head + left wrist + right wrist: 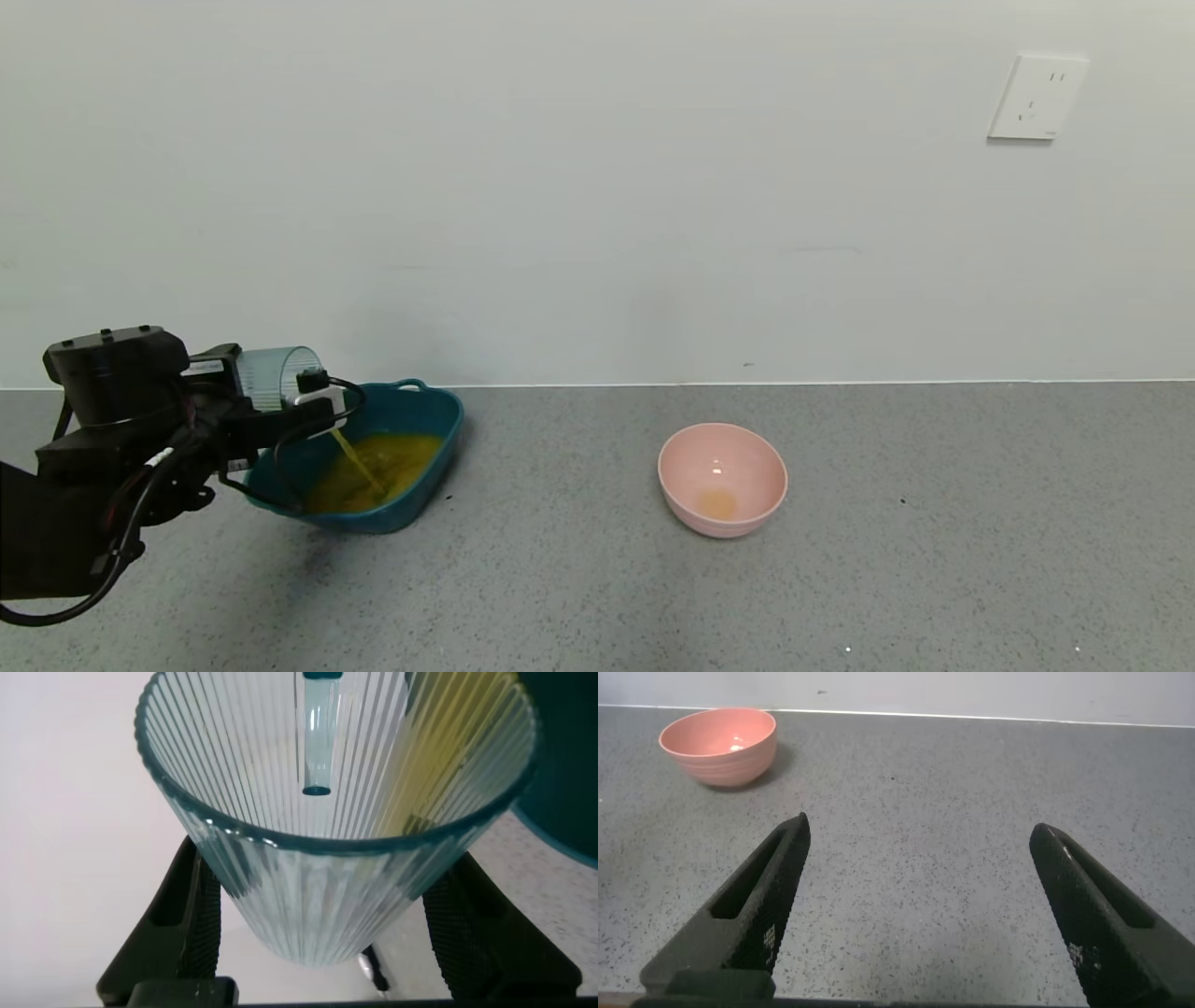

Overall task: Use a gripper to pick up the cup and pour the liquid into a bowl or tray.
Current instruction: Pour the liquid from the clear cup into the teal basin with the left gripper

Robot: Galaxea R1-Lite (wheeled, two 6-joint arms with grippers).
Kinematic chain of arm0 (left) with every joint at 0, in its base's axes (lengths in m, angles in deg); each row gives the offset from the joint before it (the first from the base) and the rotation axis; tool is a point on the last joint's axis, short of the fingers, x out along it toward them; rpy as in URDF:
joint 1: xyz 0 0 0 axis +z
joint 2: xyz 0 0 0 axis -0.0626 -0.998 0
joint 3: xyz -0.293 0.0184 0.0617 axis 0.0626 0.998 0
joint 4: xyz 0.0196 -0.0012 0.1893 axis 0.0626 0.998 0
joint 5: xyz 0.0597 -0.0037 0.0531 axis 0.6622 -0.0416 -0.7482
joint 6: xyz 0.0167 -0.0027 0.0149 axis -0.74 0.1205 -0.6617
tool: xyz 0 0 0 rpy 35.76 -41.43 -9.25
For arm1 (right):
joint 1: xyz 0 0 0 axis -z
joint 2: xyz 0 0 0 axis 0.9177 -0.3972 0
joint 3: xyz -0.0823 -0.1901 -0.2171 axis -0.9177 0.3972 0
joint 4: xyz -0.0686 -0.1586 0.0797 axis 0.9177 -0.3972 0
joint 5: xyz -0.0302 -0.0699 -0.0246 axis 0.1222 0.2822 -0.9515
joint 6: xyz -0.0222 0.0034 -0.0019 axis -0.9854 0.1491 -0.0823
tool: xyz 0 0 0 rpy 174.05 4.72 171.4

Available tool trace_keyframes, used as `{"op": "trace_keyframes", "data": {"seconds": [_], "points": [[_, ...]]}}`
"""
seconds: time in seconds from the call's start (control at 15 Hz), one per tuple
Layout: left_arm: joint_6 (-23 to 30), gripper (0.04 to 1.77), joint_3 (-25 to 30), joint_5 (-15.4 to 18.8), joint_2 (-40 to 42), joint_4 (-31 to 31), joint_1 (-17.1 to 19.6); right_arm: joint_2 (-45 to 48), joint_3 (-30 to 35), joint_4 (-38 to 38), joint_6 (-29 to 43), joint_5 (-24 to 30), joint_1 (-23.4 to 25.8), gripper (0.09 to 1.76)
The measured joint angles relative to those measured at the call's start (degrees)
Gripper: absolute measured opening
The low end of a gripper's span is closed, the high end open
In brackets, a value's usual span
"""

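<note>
My left gripper [271, 397] is shut on the ribbed pale blue-green cup [275, 373] and holds it tipped on its side over the dark teal basin [439, 439] at the left. A thin stream of orange-yellow liquid [355, 462] runs from the cup's rim into the basin, where a pool of it lies. In the left wrist view the cup [327, 877] sits between the two black fingers [192, 924], with a yellow streak of liquid [439, 756] along its inner wall. My right gripper [920, 873] is open and empty above the bare counter, out of the head view.
A round pink bowl [722, 478] with a little orange liquid at its bottom stands right of the basin; it also shows in the right wrist view [719, 745]. The grey speckled counter meets a white wall at the back. A wall socket [1036, 97] sits high at the right.
</note>
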Motion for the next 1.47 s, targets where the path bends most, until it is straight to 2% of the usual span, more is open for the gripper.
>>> {"op": "trace_keyframes", "data": {"seconds": [0.33, 0.8, 1.47], "points": [[-2.1, 1.25, -0.4, -2.5, -0.1, -0.5, -1.4, 0.0, 0.0, 0.0, 0.0, 0.0, 0.0, 1.71], [-6.0, 1.25, -0.4, -4.0, -0.2, -1.1, -2.0, 0.0, 0.0, 0.0, 0.0, 0.0, 0.0, 1.71], [-6.6, 1.25, 0.0, -5.2, -0.1, -1.5, -2.5, 0.0, 0.0, 0.0, 0.0, 0.0, 0.0, 1.71]]}}
